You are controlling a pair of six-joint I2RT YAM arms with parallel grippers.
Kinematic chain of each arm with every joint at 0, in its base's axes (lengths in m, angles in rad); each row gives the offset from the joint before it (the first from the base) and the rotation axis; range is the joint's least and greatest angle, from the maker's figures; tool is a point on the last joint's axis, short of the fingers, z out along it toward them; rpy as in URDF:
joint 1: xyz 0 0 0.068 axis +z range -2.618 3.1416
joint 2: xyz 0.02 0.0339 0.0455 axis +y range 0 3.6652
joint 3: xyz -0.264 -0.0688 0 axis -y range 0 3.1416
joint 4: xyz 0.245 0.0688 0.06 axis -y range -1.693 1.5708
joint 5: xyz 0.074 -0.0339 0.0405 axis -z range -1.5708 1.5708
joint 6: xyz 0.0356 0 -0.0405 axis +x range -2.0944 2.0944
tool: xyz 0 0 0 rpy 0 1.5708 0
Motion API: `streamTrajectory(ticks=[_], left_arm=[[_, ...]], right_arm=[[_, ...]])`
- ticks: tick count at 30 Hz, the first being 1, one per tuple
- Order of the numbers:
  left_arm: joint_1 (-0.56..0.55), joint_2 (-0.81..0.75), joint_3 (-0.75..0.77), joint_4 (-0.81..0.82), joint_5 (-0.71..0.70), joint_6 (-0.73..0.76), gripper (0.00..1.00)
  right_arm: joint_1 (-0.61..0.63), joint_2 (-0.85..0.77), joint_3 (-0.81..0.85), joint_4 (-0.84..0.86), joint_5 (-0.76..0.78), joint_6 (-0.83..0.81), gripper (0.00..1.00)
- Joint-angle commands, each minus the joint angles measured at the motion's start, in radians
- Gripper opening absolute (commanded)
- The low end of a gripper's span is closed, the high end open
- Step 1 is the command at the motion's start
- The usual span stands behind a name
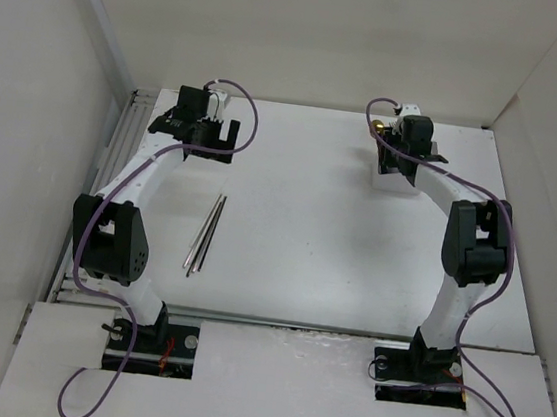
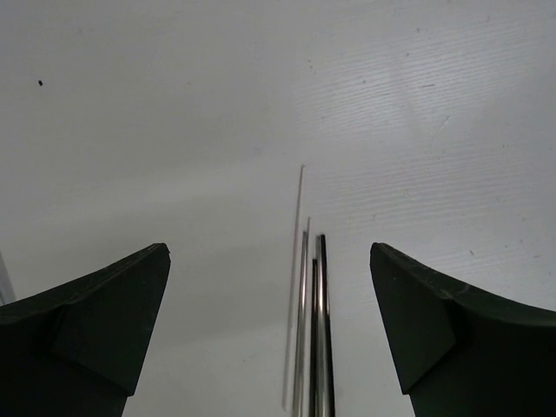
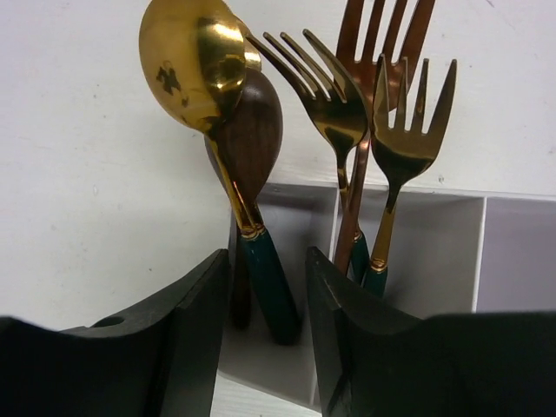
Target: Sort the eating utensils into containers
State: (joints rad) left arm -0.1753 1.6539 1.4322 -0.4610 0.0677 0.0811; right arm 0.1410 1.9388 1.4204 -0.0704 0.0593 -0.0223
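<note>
A gold spoon [image 3: 195, 61] with a dark green handle stands in the left compartment of the white divided container [image 3: 434, 243], leaning against the wall behind. My right gripper [image 3: 268, 254] is open, its fingers either side of the spoon's handle with a gap on each side. Two gold forks [image 3: 408, 130] stand in the compartment to the right. In the top view this container [image 1: 394, 184] sits at the back right, under the right gripper [image 1: 386, 148]. Silver chopsticks [image 1: 205, 232] lie on the table left of centre. My left gripper [image 2: 269, 248] is open above the table, with the chopsticks [image 2: 320, 330] below and between its fingers.
White walls enclose the table on the left, back and right. A purple cable [image 1: 250, 125] loops by the left wrist and another purple cable [image 1: 504, 244] runs along the right arm. A rail [image 1: 115, 140] lines the table's left edge.
</note>
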Motion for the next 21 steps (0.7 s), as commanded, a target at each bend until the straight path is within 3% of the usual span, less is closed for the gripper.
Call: streamTrajectory(ticks=[1, 3, 4, 6, 9, 16, 21], left_arm=[[-0.013, -0.036, -0.039, 0.005, -0.028, 0.107, 1.00], [-0.013, -0.036, -0.078, -0.007, -0.055, 0.199, 0.97], [-0.013, -0.036, -0.122, -0.025, -0.069, 0.221, 0.86], [-0.013, -0.036, -0.179, -0.039, -0.069, 0.282, 0.71], [-0.013, -0.036, -0.282, -0.025, -0.078, 0.305, 0.59], [-0.023, 0.056, -0.326, 0.021, -0.106, 0.318, 0.47], [-0.023, 0.081, -0.316, 0.021, -0.066, 0.327, 0.47]], right_arm=[[0.002, -0.041, 0.031, 0.003, -0.013, 0.021, 0.46], [0.002, -0.061, 0.022, 0.003, -0.024, 0.030, 0.47], [0.002, -0.086, 0.009, 0.003, -0.024, 0.039, 0.47], [0.014, -0.116, -0.003, 0.003, -0.003, 0.039, 0.47], [0.045, -0.181, -0.032, 0.003, 0.045, 0.039, 0.47], [0.092, -0.299, -0.077, 0.003, 0.074, 0.039, 0.47], [0.101, -0.336, -0.097, 0.003, 0.097, 0.039, 0.47]])
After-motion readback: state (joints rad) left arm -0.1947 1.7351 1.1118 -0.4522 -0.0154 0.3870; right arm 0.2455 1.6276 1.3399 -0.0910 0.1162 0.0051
